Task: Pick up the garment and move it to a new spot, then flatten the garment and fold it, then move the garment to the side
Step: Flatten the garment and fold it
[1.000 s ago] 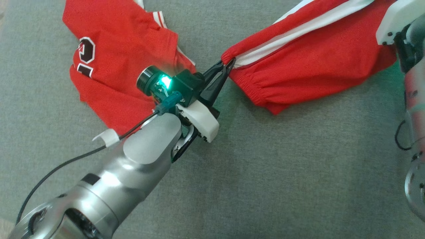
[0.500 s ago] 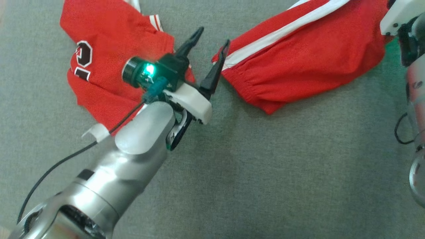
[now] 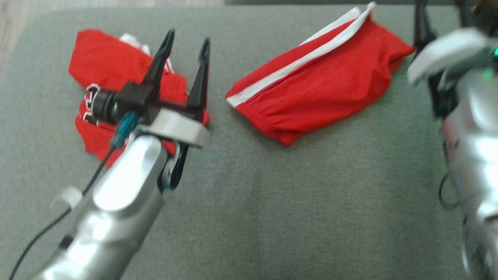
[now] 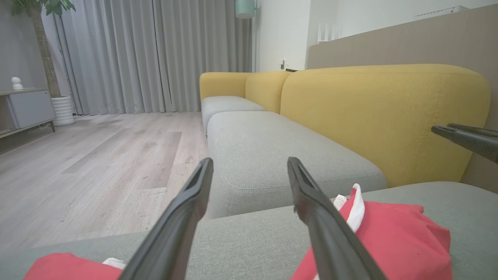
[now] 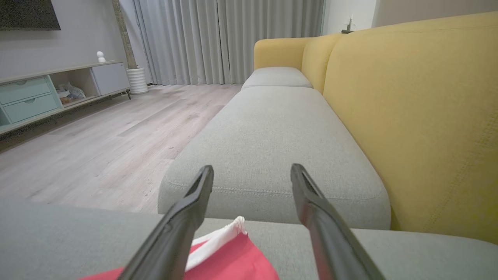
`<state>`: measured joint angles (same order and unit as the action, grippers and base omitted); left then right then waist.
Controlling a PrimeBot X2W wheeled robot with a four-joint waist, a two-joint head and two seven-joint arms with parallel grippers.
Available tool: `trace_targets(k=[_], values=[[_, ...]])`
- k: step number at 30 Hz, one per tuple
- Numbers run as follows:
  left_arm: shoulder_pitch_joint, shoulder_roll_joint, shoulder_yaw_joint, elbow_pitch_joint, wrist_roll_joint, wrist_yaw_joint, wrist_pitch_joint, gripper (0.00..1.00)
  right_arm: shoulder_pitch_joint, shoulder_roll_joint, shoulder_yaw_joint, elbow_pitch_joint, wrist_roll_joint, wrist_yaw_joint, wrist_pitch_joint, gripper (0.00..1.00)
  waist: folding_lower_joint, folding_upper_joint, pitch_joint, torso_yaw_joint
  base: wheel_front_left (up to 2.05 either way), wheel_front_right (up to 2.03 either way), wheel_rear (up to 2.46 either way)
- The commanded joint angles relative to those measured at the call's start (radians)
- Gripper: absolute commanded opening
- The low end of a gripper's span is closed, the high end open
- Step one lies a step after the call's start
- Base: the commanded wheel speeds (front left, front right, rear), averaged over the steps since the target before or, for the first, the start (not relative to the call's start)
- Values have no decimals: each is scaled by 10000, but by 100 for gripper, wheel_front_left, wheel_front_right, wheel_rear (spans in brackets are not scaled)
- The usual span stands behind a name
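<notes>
The red shorts [image 3: 319, 85] with a white side stripe lie folded on the grey cushion [image 3: 272, 202], right of centre in the head view. My left gripper [image 3: 187, 38] stands open to their left, raised over a crumpled red jersey [image 3: 97, 62], nothing between its fingers. The left wrist view shows that gripper [image 4: 249, 161] open, the shorts [image 4: 393, 233] low at the right and the jersey [image 4: 54, 266] at the bottom left. My right gripper [image 5: 252, 168] is open to the right of the shorts. In the head view the right gripper [image 3: 439, 17] is blurred at the top right.
The grey cushion's far edge [image 4: 272, 212] drops to another grey seat [image 5: 272, 128] beyond. A yellow backrest [image 4: 381, 116] runs along the right of both wrist views. Wooden floor [image 4: 97, 167] lies to the left, with a low cabinet [image 5: 46, 93] by the wall.
My left gripper let go of the shorts' waistband corner, opened and swung left over the jersey. The right arm drew back from the shorts. The head camera has shifted, showing more of the cushion.
</notes>
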<state>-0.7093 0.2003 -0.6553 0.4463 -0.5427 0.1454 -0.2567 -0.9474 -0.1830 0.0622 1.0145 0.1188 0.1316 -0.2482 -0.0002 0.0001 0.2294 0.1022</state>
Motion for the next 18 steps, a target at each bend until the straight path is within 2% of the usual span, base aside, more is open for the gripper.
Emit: trace_targets(k=[1,7,13,18], values=[[-135,318,410,-319,84,66,-50,100,30,90,207,-383,82,-9,-100,100,2,-1,-393,-260,0,0,0],[1521,517,855,-934,486,164,-50,100,2458,-190,1080,-2191,942,-9,-121,100,2,-1,-1104,-556,0,0,0],[3129,404,1299,-1406,808,270,-51,100,4587,-112,894,-3793,1309,-9,178,100,2,-1,-1566,-710,0,0,0],[4185,190,1742,-1869,1195,317,-51,100,5949,314,297,-5154,1230,-9,565,100,2,-1,-1648,-807,0,0,0]])
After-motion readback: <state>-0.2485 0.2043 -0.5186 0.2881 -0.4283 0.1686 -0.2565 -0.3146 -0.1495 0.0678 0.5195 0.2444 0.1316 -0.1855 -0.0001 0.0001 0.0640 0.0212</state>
